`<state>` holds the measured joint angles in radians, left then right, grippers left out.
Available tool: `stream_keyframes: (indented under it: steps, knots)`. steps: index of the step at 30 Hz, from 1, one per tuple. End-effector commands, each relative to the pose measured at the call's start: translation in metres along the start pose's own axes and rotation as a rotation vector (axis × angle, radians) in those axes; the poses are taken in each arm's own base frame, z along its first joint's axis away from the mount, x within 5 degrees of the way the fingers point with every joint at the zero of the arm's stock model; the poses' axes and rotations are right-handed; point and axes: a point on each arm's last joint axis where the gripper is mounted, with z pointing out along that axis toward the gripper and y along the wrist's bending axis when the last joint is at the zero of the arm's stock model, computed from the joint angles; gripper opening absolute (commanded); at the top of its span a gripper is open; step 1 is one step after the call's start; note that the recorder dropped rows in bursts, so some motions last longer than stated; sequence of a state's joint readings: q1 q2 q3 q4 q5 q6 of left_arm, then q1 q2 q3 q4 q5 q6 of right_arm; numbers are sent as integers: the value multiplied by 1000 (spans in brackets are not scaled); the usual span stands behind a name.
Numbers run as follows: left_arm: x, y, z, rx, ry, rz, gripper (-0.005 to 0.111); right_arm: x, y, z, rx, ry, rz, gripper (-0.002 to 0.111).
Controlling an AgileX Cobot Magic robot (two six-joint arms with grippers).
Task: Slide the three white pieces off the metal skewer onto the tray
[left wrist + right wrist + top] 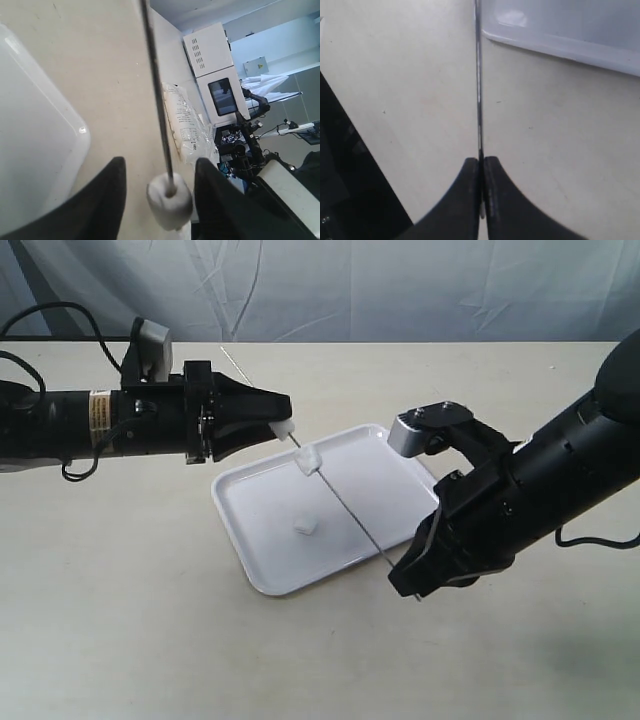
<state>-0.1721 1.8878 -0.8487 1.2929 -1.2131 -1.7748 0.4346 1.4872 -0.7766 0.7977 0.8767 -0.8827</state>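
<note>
Your right gripper [481, 167] is clenched on the metal skewer's [350, 512] lower end, just off the tray's [240, 520] near edge. One white piece [305, 525] lies mid-tray: one done, two left, by my read. The second piece [310, 460] rides the rod near the far edge. The third piece [170, 200] sits at the tip between your left gripper's [283, 423] spread jaws, not clamped. Pale desk [120, 620]; creased grey cloth [400, 290] behind.
</note>
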Motion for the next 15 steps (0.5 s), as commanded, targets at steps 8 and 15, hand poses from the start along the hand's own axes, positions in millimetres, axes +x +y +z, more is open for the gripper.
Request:
stream_keyframes:
  steps: [8,15]
  knots:
    - [3,-3,-1,2,41,25,14,0,-2,1,0,-10,-4,-1]
    - [1,-3,-1,6,21,23,0,2,-5,2,22,11,-26,-1]
